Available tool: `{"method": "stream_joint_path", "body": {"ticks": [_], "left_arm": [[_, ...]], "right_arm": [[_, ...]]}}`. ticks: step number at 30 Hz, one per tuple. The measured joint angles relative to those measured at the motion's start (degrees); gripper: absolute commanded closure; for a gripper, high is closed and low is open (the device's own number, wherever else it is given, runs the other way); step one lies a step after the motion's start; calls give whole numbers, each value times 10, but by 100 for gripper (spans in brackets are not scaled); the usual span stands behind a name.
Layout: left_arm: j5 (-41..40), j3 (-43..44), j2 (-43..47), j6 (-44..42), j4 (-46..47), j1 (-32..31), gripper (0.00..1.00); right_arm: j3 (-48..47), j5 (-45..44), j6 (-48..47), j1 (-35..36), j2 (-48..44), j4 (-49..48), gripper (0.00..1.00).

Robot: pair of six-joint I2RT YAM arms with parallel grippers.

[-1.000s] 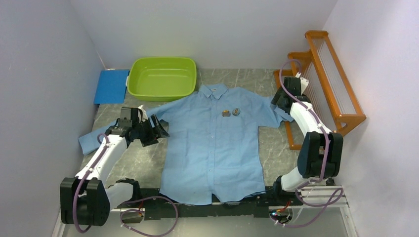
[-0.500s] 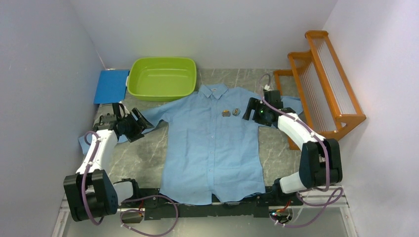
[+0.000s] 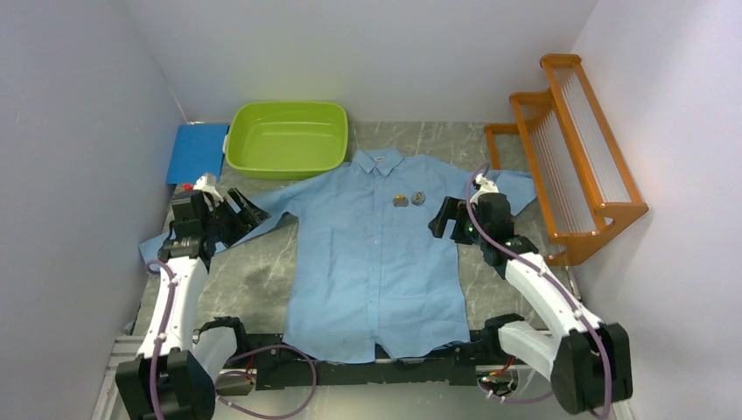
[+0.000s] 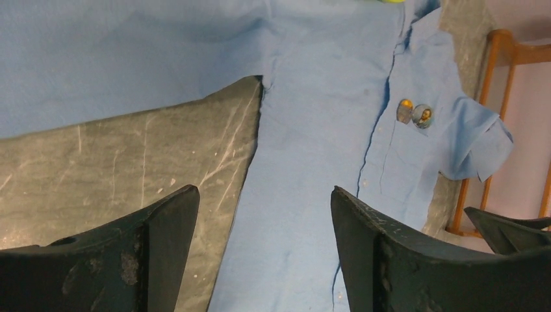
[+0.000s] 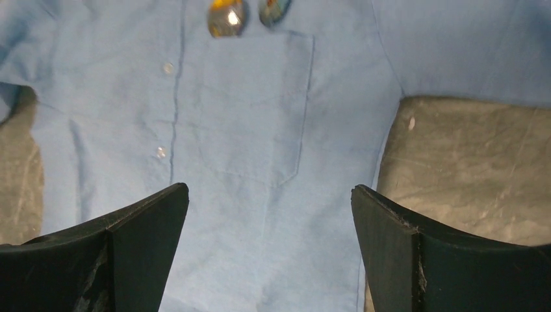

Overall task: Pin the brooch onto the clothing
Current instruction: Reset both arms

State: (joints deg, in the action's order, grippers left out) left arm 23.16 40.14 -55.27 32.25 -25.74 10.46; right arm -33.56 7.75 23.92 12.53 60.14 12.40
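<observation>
Right wrist view: my right gripper (image 5: 269, 192) stands wide open and holds nothing, its two dark fingers (image 5: 130, 250) spread above the shirt (image 5: 117, 117). The chest pocket (image 5: 256, 110) lies straight ahead in the gap between them. Just past the pocket's top edge, the oval brooch (image 5: 226, 18) and the round brooch (image 5: 273, 8) sit side by side on the cloth, ahead of my fingertips and a little toward my left finger. I touch neither of them. Whether they are fastened through the cloth I cannot tell. Ahead of my right finger the shirt ends and the grey table (image 5: 468, 162) shows.

In the left wrist view my left gripper (image 4: 263, 195) is open too, with nothing between its fingers. Bare table lies ahead of my left finger, and the shirt's side edge runs up through the gap. A sleeve stretches across further ahead. Both brooches are well apart from these fingers, far ahead and off to the right.

From the top external view, my left fingers point over the sleeve, with the green tub (image 3: 287, 137) beyond them. My right fingers point across the shirt's chest, with the brooches near their tips and the orange rack (image 3: 577, 149) behind them.
</observation>
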Motion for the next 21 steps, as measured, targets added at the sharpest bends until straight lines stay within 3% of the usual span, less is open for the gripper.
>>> {"method": "stream_joint_path", "body": {"ticks": [9,13,17,21], "left_arm": [[-26,-50,99,5,92,0,18],[-78,-67,144,3,132,0,16],[-130,-90,145,2,192,0,7],[-206,-156,130,19,272,0,5]], "right_arm": [[83,-46,-14,0,-138,-96,0],[158,-59,-49,0,-207,-164,0],[224,-85,-99,0,-269,-248,0],[273,-125,-151,0,-288,-327,0]]}}
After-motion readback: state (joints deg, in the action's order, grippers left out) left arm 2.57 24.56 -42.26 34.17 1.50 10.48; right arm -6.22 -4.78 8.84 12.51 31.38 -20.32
